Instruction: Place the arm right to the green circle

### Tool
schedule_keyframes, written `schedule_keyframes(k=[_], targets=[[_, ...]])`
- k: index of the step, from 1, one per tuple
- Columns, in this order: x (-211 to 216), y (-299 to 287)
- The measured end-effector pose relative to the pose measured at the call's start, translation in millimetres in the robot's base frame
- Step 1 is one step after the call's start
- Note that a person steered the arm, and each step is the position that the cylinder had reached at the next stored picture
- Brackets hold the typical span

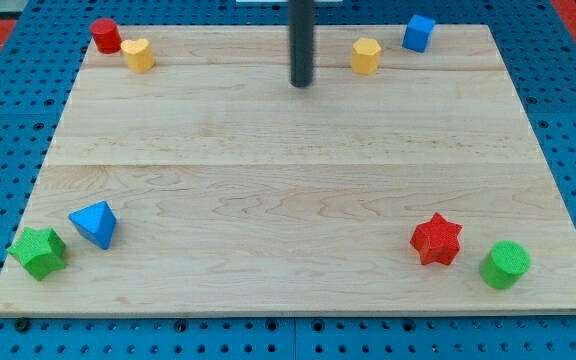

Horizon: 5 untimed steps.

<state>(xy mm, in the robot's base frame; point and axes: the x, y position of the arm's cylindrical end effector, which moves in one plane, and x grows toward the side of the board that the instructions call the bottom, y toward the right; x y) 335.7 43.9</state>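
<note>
The green circle (505,264), a short green cylinder, stands near the board's bottom right corner, just right of a red star (436,239). My tip (300,84) is at the view's top centre, far up and to the left of the green circle, touching no block. The dark rod comes down from the view's top edge.
A red cylinder (105,35) and a yellow block (138,54) sit at the top left. A yellow hexagon (365,55) and a blue cube (418,32) sit at the top right. A blue triangle (95,223) and a green star (38,251) sit at the bottom left. The wooden board (288,180) lies on a blue pegboard.
</note>
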Motion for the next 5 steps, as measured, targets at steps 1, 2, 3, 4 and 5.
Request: schedule_keyframes(k=[1,2,3,4,5], targets=[[83.1,83.7],[126.7,157.4],[169.5,201.5],[211.5,251.8],[241.8,243.6]])
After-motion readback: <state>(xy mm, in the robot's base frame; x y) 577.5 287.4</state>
